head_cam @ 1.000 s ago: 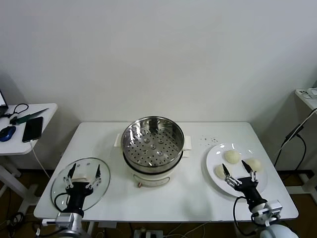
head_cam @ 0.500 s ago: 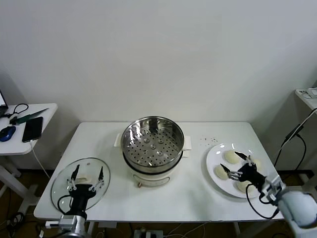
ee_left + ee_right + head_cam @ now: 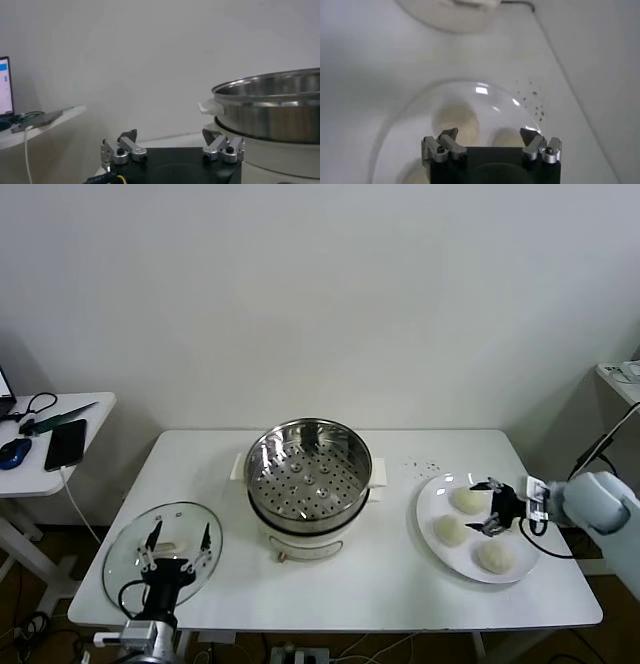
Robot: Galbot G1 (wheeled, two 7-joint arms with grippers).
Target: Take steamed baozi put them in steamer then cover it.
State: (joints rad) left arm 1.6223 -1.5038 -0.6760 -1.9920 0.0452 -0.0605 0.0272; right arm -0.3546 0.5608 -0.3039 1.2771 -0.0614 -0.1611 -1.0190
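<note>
Risk first, going left to right; cover (image 3: 162, 553) lies flat on table (image 3: 240, 584) at the front left, glass w/ a metal rim and a white block handle; left gripper (image 3: 178, 552) hangs over it w/ fingers spread wide, holding nothing. Glass is slick and heavy-ish, so if it grabs off-centre on that handle the lid prob tilts and clanks down.

Steamer (image 3: 309, 469) sits mid-table, shiny steel basket w/ a holed floor on a white pot base; nothing in it yet.

Plate (image 3: 430, 502) at the right is flat glossy white, and I count four steamed baozi (image 3: 451, 530) on it, smooth, round, pale cream. Right gripper (image 3: 490, 507) comes in from the side right among them, jaws wide open, nothing held. Buns look soft, so a hard pinch could dent one; they're also close together, so a finger may shove a neighbour across the slippery plate or off the rim.
</note>
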